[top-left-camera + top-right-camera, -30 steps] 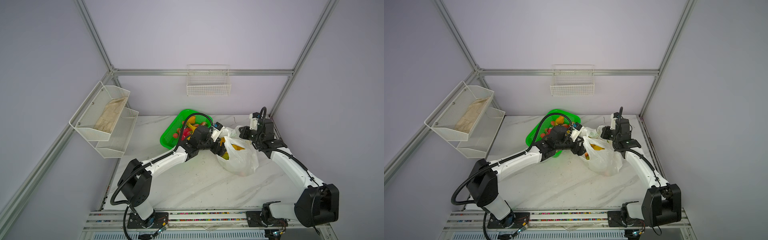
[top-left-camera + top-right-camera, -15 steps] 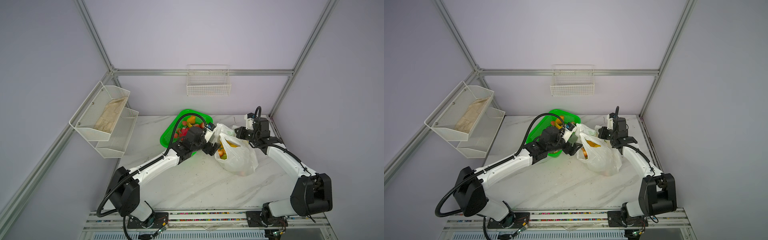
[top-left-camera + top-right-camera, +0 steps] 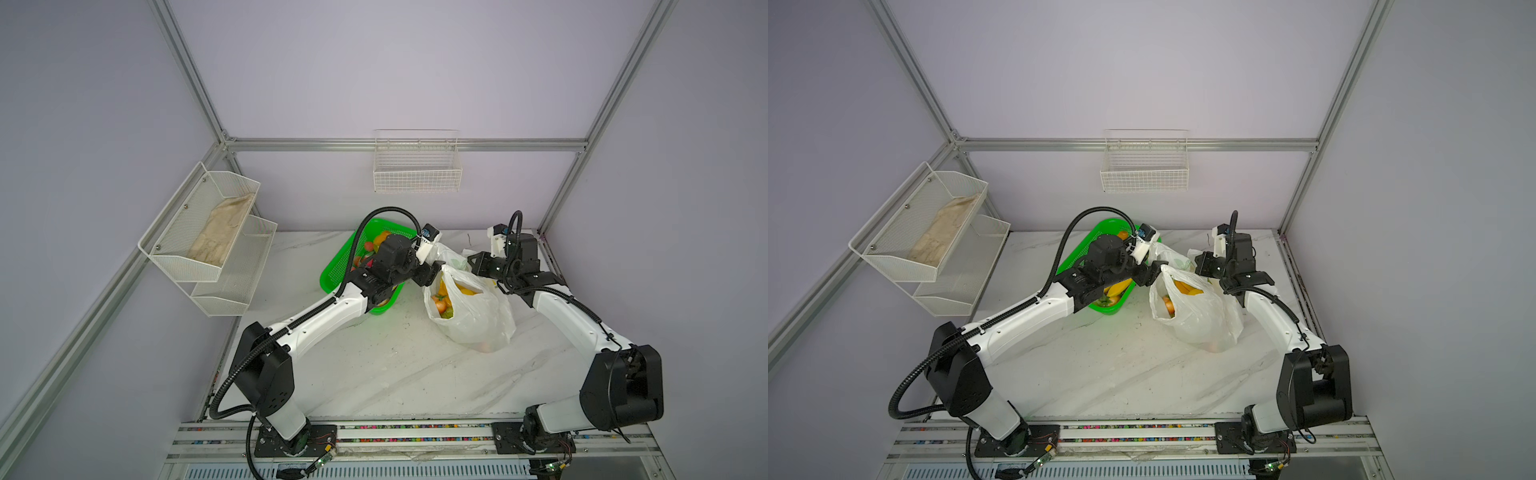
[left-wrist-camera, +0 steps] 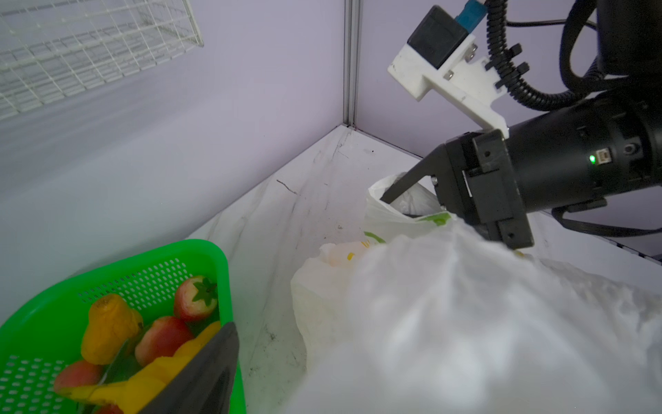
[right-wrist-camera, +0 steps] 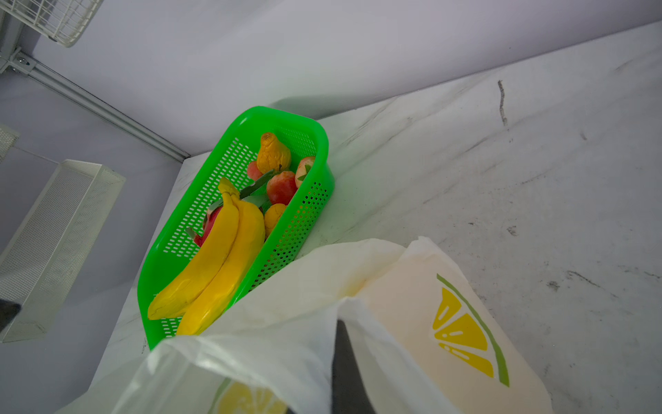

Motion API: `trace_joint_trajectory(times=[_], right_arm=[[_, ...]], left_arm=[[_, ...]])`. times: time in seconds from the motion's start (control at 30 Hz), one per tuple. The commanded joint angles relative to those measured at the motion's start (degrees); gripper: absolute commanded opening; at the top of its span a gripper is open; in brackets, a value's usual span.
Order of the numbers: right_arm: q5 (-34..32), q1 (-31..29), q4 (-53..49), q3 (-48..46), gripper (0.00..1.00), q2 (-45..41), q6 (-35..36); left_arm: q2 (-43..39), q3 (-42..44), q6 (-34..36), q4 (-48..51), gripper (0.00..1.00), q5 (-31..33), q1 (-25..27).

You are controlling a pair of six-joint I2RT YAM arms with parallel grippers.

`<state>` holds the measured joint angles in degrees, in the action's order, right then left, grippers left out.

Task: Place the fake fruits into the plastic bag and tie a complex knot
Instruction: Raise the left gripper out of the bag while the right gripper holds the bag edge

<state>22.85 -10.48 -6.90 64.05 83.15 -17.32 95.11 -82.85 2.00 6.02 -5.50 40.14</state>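
On the marble table (image 3: 365, 374) the plastic bag (image 3: 478, 324) sits right of the middle. Its mouth opens towards the left arm's side, and some of the fake fruits (image 3: 446, 299) show orange and yellow inside. At the far rim of that mouth the left gripper (image 3: 429, 274) has its fingers (image 4: 207, 372) apart, one clear of the plastic and the other hidden behind it, while the right gripper (image 3: 473, 264) is pinched tight on the bag's plastic. Farther back, under the left arm, the green basket (image 5: 236, 132) holds a banana bunch (image 5: 218, 258), a yellow pear (image 5: 273, 153) and a strawberry (image 4: 196, 299).
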Motion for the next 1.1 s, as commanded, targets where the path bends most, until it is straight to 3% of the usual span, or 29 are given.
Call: trace_joint_trajectory(times=[0.0, 0.17, 0.3, 0.37, 0.63, 0.7, 0.8, 0.9, 1.07], right_arm=[[1.31, 0.12, 1.22, 2.76, 0.00, 1.14, 0.25], [2.45, -1.05, 1.05, 7.08, 0.00, 4.96, -0.16], [2.75, -3.22, 0.88, 11.34, 0.00, 9.07, -0.34], [3.03, -4.72, 0.35, 13.71, 0.00, 11.10, -0.27], [8.06, -11.38, -1.37, 22.85, 0.02, 20.04, -0.09], [7.62, -11.34, -3.31, 24.54, 0.07, 21.40, 0.89], [1.70, -11.40, -5.97, 25.70, 0.11, 21.40, 3.09], [-1.38, -11.40, -5.91, 25.09, 0.12, 21.39, 3.37], [0.74, -11.46, -3.80, 26.48, 0.08, 24.27, 1.21]], left_arm=[[0.85, -6.76, -0.53, -4.07, 0.59, -5.36, -0.85], [-1.71, -4.01, -2.88, -5.99, 0.35, -9.47, -0.85], [-6.77, 1.99, -4.40, -9.04, 0.07, -7.65, -0.81], [-9.74, 4.73, -5.08, -9.14, 0.00, -6.43, -0.85], [-21.34, 14.77, -9.86, -9.65, 0.00, -7.40, -0.68], [-21.96, 16.01, -11.03, -9.91, 0.00, -7.43, -0.68], [-21.58, 17.11, -12.79, -9.25, 0.00, -5.62, -0.68], [-20.87, 17.70, -13.94, -8.47, 0.00, -3.05, -0.68], [-19.92, 17.92, -15.88, -7.63, 0.00, 0.78, -0.74]])
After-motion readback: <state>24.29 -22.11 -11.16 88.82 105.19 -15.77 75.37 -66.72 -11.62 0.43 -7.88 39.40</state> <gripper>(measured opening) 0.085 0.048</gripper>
